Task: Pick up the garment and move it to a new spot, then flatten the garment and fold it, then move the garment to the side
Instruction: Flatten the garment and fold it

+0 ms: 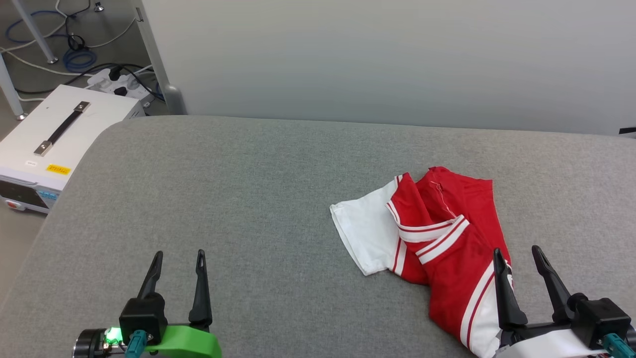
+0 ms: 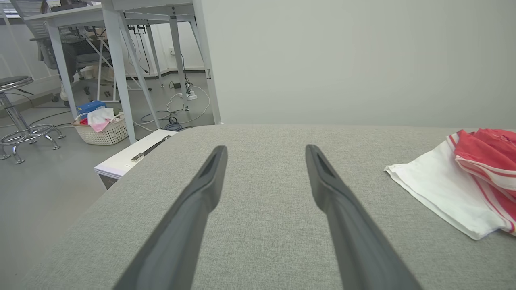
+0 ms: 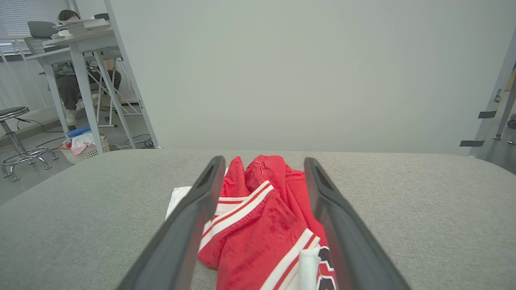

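We log both released: left gripper (image 1: 180,252), and right gripper (image 1: 516,249) over the crumpled red-and-white jersey T-shirt (image 1: 447,238). Closing here may pinch stacked layers, lifting a bundle.

A plain pale wall (image 1: 372,54) spans the top. Upper left, cables (image 1: 79,59) and a white case (image 1: 59,134) sit on grey floor (image 2: 40,193).

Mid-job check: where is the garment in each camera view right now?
Head view: garment right of centre, its near end by the jaws of the right gripper.
Left wrist view: far right edge, white sleeve nearest.
Right wrist view: bottom centre, between the open jaws.
Shared landmark: pale wall behind the grey table.
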You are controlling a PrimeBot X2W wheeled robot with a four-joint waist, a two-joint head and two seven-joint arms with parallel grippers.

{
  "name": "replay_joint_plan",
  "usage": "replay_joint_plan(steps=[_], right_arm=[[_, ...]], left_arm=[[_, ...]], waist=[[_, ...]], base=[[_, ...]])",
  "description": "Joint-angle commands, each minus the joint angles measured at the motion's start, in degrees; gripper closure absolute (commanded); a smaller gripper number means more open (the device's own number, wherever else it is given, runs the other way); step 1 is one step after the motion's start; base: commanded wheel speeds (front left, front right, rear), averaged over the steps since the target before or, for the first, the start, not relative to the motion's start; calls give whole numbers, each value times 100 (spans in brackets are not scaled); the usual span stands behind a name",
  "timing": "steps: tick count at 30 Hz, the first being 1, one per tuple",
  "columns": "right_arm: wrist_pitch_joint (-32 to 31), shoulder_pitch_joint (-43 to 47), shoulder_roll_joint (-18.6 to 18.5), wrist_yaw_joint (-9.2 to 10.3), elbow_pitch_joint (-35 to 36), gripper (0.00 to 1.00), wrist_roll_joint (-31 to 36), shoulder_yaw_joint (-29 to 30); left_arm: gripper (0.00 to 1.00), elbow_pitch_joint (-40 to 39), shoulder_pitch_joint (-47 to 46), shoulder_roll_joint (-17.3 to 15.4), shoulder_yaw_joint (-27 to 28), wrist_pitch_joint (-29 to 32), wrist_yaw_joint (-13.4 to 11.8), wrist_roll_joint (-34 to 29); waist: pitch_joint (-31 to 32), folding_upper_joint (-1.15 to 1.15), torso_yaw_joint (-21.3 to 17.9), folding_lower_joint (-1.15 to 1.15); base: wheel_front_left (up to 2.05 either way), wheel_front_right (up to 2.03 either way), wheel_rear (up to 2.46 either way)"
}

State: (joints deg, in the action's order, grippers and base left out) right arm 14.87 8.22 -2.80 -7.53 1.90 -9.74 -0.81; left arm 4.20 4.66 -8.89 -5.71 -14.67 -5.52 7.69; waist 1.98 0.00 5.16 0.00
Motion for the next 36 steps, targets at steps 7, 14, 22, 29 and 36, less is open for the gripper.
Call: replay_joint_plan(steps=[7,14,22,29,36], right_arm=[[13,49,-8,4,-68,0,-12,-34],[13,10,-8,4,-62,0,-21,-24],[13,-190,-8,4,-2,0,-5,-84],[13,-586,-8,4,43,0,76,-270],[13,-961,-8,4,139,0,40,-248]], left_arm=[[0,58,110,166,211,-32,210,-230],[0,102,9,266,289,-32,399,-336],[0,255,-1208,115,226,-33,906,-379],[0,1027,-2918,-165,-184,-33,1231,-331],[0,1784,-4494,-378,-907,324,1296,101]], waist=[[26,0,-22,0],[-7,0,-34,0],[-278,0,-102,0],[-772,0,-441,0],[-1332,0,-762,0]], base=[[0,0,0],[0,0,0],[0,0,0],[0,0,0],[0,0,0]])
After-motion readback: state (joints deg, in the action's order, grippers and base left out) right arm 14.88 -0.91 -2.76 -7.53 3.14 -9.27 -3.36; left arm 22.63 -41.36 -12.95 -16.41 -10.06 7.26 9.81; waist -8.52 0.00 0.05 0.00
